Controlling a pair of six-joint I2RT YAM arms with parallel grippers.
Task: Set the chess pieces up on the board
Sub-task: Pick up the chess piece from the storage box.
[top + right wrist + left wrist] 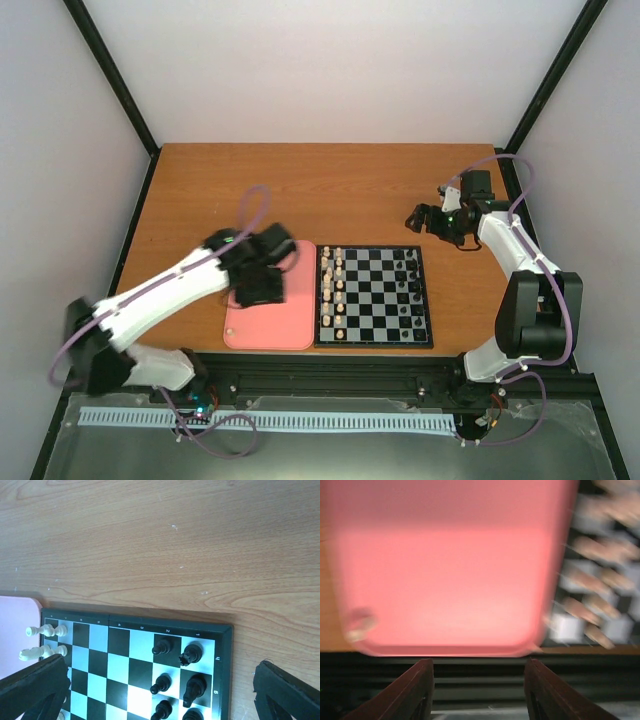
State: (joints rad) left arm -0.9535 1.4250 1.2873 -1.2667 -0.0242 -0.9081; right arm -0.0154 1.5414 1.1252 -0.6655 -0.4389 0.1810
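White pieces [334,288] stand in two files on the board [372,296], tray side, so it's nearly done. One blurred stray piece [360,624] seems to sit on the tray [450,580]. The left gripper [479,666] hovers over the tray, spread and empty. The right gripper [160,666] gapes too, holding nothing.

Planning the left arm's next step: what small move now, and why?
Probably shift the open left gripper over the lone cream piece near the tray's corner: it holds nothing, and that blurred piece sits well off to one side of it.
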